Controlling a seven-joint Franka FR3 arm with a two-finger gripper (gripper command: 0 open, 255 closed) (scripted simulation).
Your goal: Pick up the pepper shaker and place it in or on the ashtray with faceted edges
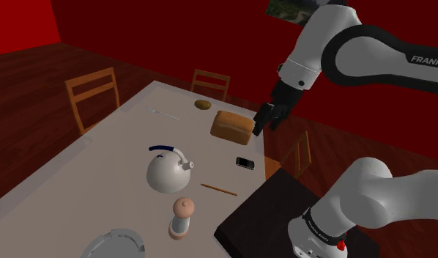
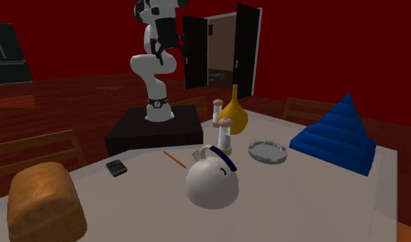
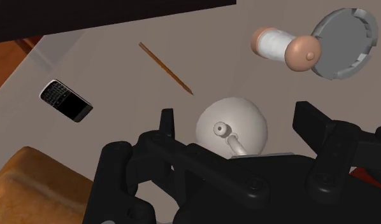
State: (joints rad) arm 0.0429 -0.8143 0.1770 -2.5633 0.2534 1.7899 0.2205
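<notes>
Wrist view: the pincer is shown with its fingers wide apart and nothing clasped between them. It hangs high over the surface, above the white kettle and near the bread loaf.

The pepper shaker stands upright, well apart from the pincer, with the kettle on one side and the grey faceted ashtray just beside it on the other. A small gap between shaker and ashtray is visible in the second exterior view.

The step in hand is judged to be the approach. It is recommended that:

1. The pincer be carried past the kettle's blue handle at height, then centred over the shaker.
2. The descent be made vertically, with the fingers kept wide until the white middle band lies between them.
3. The grip be taken below the rounded cap, since a tall, narrow body is likely to topple if nudged.
4. The shaker be lifted straight up before the short transfer to the ashtray.
</notes>
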